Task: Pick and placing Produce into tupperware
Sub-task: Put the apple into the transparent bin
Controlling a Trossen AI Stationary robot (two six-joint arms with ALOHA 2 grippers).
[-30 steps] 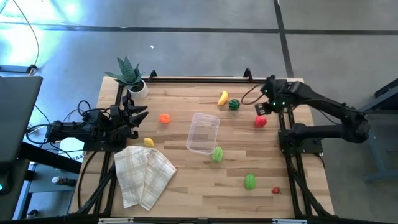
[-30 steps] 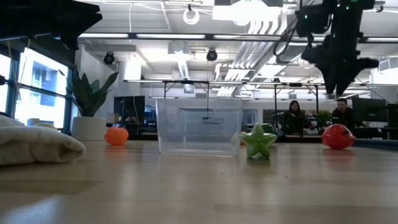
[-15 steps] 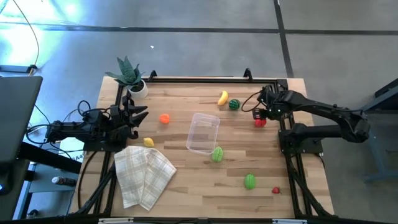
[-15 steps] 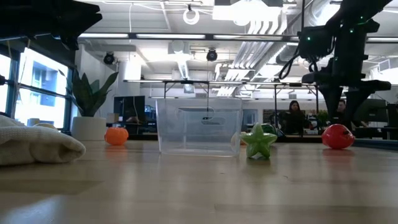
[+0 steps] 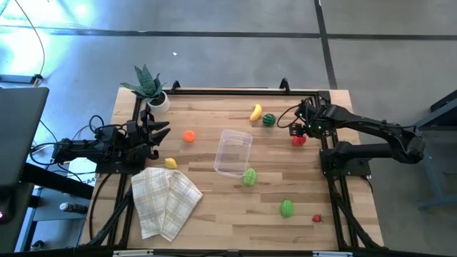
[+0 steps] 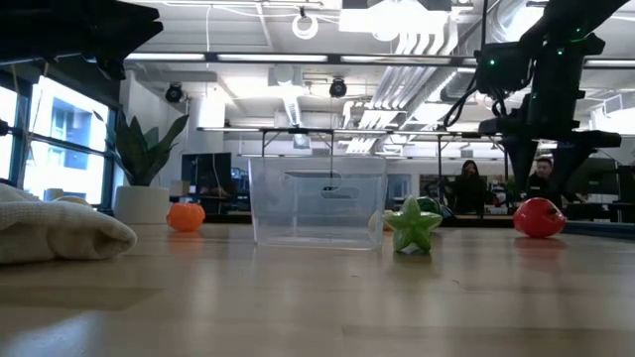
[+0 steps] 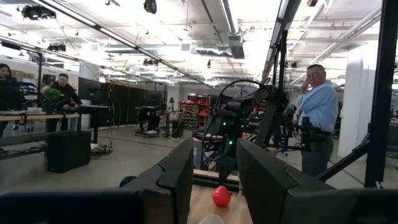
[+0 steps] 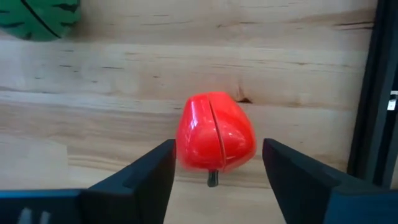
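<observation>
An open workshop hall with strip lights and ducts overhead lies behind a pale wooden counter (image 5: pixel 235 210) where two dark arms work. The right tool (image 8: pixel 214 163) hangs directly over the red toy fruit (image 8: pixel 216 139), which sits on the boards just ahead of and between its two fingers (image 8: pixel 146 168). The fingers stand apart on either flank of it, with bare wood showing each side, so nothing is gripped yet. The fruit's seam and its short dark stem run in line with the tool's own reach, so the fingers face its two rounded cheeks; I judge that a straight drop and a squeeze is all the next move needs.

From above, this red piece lies at the right side of the counter, and the right arm is plainly the nearer. The tupperware (image 5: pixel 233 152), a clear tub with nothing visible in it, stands at mid-counter, well apart to the left. The striped green piece (image 5: pixel 268 120) and the yellow one (image 5: pixel 255 112) lie near the red fruit, toward the far edge.

The left tool (image 5: pixel 152 133) waits at the left edge, near the orange piece (image 5: pixel 188 136), its fingers parted and holding nothing.

I can read no brand, label or writing anywhere.
</observation>
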